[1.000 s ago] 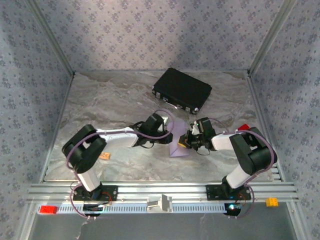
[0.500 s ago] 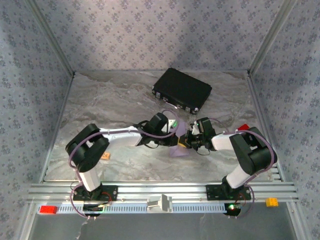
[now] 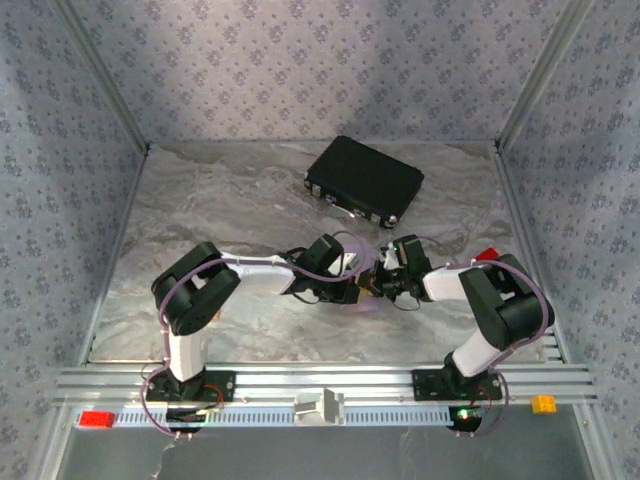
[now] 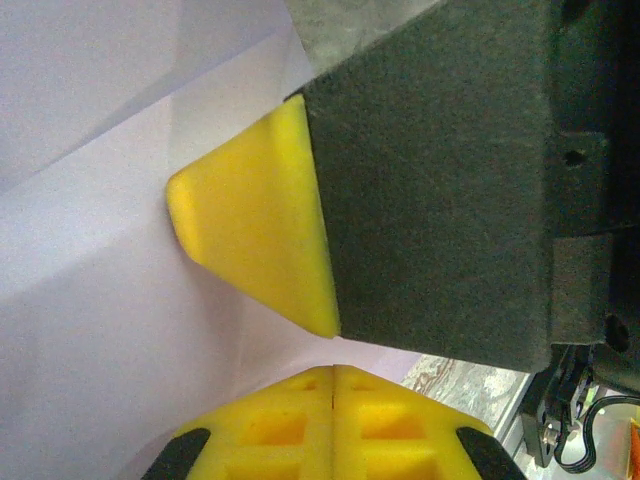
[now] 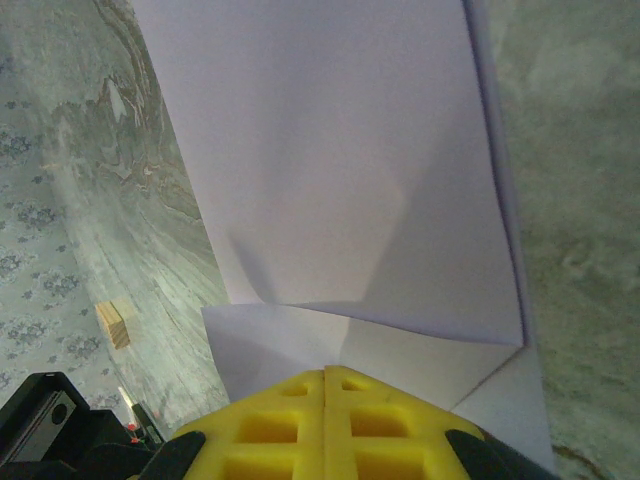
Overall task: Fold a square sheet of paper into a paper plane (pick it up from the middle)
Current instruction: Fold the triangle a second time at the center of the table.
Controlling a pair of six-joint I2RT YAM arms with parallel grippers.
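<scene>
Lilac paper (image 5: 340, 180), creases clear at right wrist, likely pinched

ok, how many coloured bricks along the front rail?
2: a red brick at the left end of the front rail, an orange brick near its right end. No sign of hidden ones.

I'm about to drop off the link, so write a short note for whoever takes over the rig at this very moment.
Left gripper: shut, fingertips over the sheet of paper.
Right gripper: shut on the same sheet from the other side.
Sheet: between the two grippers, on the near side of the black case.
Done: first folds are in, and diagonal creases and layered flaps show.
To do: the remaining folds; it is not yet a slim dart.
</scene>
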